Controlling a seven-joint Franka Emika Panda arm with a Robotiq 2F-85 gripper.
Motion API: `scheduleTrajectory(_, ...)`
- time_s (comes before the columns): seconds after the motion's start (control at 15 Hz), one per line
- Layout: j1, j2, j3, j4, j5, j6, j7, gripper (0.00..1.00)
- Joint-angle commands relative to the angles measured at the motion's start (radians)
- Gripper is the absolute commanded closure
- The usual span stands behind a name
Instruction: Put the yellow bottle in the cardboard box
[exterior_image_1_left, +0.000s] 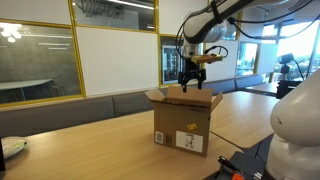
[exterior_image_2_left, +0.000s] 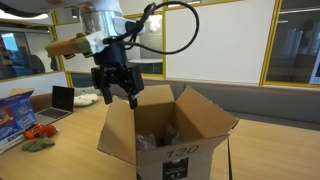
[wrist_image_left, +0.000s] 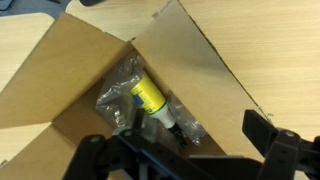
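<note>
Observed the Robotiq gripper (exterior_image_2_left: 116, 98) hanging just above the open cardboard box (exterior_image_2_left: 190, 125), jaws spread wide, nothing between them. Located the yellow bottle (wrist_image_left: 147, 97) inside the box, lying on its side at the bottom, narrow end toward the lower right of the wrist view. Noted crumpled clear plastic (wrist_image_left: 112, 95) around the bottle and touching it. Recorded the top flaps standing open, up and outward. Found the box resting on a light wooden table (exterior_image_1_left: 90, 140), with a white label (exterior_image_1_left: 188, 140) on its side wall. Logged a laptop (exterior_image_2_left: 62, 98) and a colourful packet (exterior_image_2_left: 12, 108) on the table, well apart from the box.
</note>
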Motion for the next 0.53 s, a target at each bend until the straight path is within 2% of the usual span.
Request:
scheduleTrajectory(0.0,-0.036,-0.238,0.022,-0.170,0.026,0.003,0.083,0.00)
scheduleTrajectory(0.2,-0.049,-0.348,0.010,-0.259,0.021,-0.007,0.056,0.00)
scheduleTrajectory(0.33,-0.025,-0.424,0.002,-0.299,0.040,-0.071,-0.004,0.00)
scheduleTrajectory(0.47,-0.002,-0.444,-0.019,-0.266,0.076,-0.150,-0.067,0.00)
